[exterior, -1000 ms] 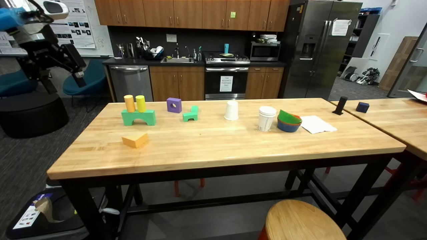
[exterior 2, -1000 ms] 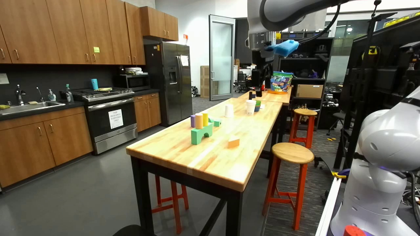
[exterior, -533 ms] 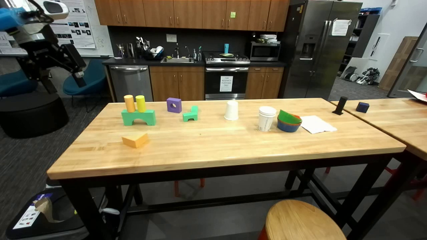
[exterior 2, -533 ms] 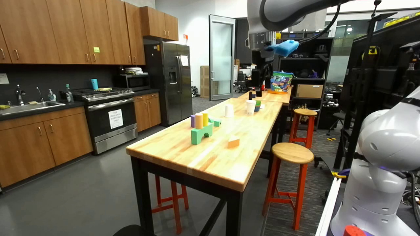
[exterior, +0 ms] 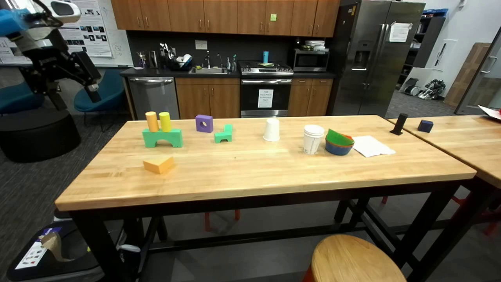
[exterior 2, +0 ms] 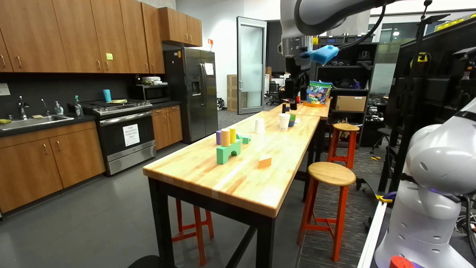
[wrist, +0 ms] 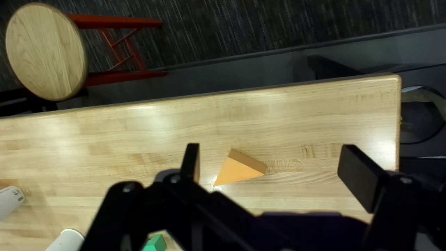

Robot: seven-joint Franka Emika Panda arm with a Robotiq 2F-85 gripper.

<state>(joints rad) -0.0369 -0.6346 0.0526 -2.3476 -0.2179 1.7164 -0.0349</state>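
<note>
My gripper [wrist: 270, 162] is open and empty, held high above the table. Its fingers stand wide apart in the wrist view. An orange wedge [wrist: 237, 171] lies on the table below, seen between them; it shows in both exterior views [exterior: 157, 165] [exterior 2: 264, 161]. My gripper also shows in the exterior views [exterior: 77, 98] [exterior 2: 293, 99]. Behind the wedge stands a green arch [exterior: 162, 137] with an orange cylinder [exterior: 152, 122] and a yellow cylinder [exterior: 165, 122] upright on top. A purple block [exterior: 200, 123] with a hole and a small green block piece [exterior: 223, 136] stand beside it.
The wooden table [exterior: 242, 172] also bears an upside-down white cup [exterior: 271, 130], stacked white cups [exterior: 312, 140], nested bowls [exterior: 339, 149] and a white napkin [exterior: 372, 146]. A black post [exterior: 399, 123] and a dark blue cube [exterior: 425, 125] stand to the right. Stools [exterior 2: 331, 173] stand alongside.
</note>
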